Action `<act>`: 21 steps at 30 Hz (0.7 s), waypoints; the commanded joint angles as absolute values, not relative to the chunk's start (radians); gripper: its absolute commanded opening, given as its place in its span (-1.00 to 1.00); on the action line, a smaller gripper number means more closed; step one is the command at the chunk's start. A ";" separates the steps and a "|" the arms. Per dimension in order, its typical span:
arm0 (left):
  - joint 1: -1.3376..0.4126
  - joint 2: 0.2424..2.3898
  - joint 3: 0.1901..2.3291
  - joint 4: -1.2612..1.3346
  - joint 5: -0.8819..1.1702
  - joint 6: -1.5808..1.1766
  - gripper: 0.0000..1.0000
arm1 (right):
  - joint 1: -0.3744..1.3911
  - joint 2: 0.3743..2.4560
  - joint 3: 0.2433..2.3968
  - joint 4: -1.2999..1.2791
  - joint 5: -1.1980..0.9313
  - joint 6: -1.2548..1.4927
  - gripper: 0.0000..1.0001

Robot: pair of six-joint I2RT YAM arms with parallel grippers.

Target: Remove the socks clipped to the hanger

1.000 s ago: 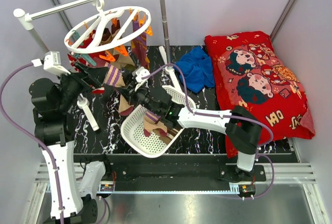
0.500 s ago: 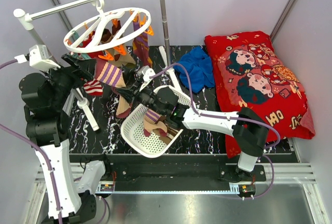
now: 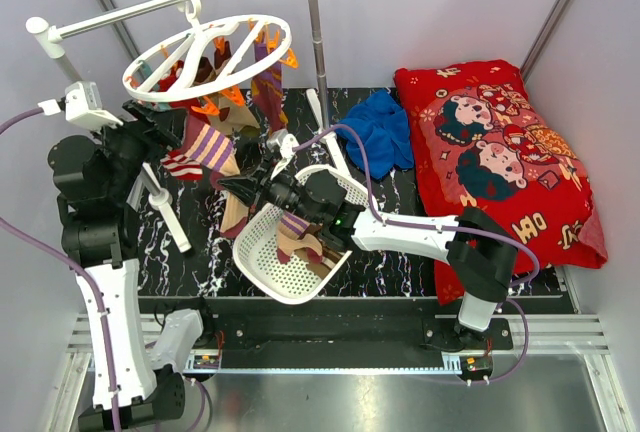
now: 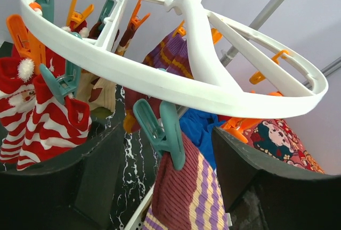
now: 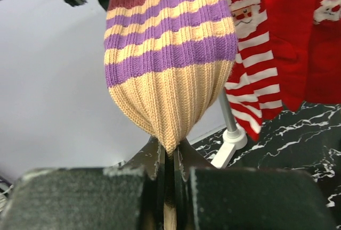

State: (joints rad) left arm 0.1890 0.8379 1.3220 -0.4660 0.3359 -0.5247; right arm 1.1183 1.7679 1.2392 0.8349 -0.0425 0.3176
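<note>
Right gripper (image 5: 169,158) is clenched on the middle of a ribbed knit striped sock (image 5: 170,65), banded maroon, purple and tan. In the right wrist view the sock's long axis runs upright, toe down, cuff up at a teal clip (image 4: 160,131) on the hanger (image 4: 202,75), a smooth white plastic ring in the overhead frame's upper left. Left gripper (image 4: 168,134) is closing, with its jaws on either side of that clip. Since half a second ago the clenched gripper has edged left.

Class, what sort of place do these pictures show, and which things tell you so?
Probably a robot lab's laundry test cell: plain walls, bolted arms, a clip hanger with socks, a basket.
</note>
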 commanded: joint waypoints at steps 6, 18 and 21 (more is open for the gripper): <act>0.192 0.839 1.305 -0.325 0.354 -0.532 0.29 | 1.120 1.732 1.232 0.931 -0.115 0.393 -1.00; 0.192 0.853 1.315 -0.324 0.344 -0.549 -0.39 | 1.120 1.730 1.210 0.960 -0.137 0.411 -1.00; 0.193 0.848 1.312 -0.322 0.344 -0.552 -0.62 | 1.120 1.726 1.198 0.960 -0.124 0.416 -1.00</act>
